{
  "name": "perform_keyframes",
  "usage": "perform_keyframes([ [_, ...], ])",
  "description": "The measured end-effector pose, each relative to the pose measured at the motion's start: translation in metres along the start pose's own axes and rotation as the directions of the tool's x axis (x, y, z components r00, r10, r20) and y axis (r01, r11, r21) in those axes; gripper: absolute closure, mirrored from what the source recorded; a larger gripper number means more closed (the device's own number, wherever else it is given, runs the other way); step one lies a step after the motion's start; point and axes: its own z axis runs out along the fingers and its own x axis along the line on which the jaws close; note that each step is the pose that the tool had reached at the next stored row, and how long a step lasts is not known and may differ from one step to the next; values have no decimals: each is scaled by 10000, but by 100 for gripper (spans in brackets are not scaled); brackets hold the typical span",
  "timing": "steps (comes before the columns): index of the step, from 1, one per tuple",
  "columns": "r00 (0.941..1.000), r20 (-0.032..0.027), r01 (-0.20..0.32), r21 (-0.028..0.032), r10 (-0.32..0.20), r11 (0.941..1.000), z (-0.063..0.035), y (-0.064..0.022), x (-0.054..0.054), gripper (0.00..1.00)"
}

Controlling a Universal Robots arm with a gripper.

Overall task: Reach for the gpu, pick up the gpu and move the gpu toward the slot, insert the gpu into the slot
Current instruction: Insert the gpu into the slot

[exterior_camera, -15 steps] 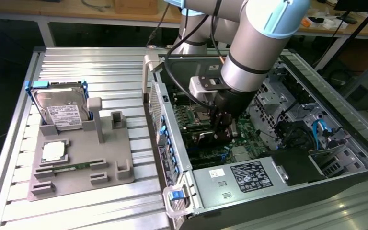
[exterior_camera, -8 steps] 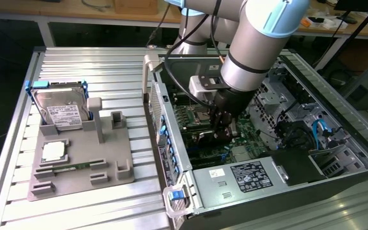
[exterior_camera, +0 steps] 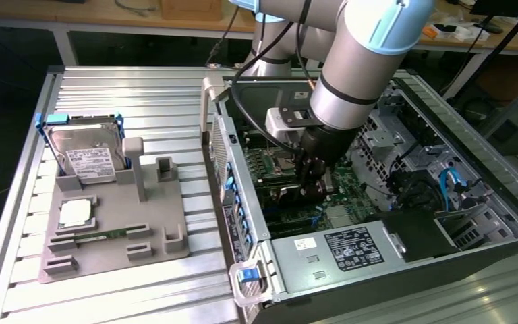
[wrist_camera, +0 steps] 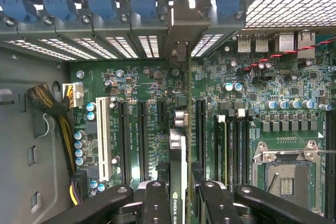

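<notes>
Black two-fingered claw (wrist_camera: 181, 203) clamped on thin dark circuit-card gpu (wrist_camera: 178, 150), held edge-on above green motherboard (wrist_camera: 152, 85), inside open grey computer case (exterior_camera: 475, 223).

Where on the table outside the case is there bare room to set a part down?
Bare ribbed table lies beyond the hard drive, and along the near edge below the grey fixture tray. Inside the computer case it is crowded: the gripper holds the gpu over the motherboard.
</notes>
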Motion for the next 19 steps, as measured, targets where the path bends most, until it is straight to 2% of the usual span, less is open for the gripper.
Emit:
perform_keyframes([
  [19, 10000, 4, 0, 3, 0, 10000, -20, 0, -6, 73],
])
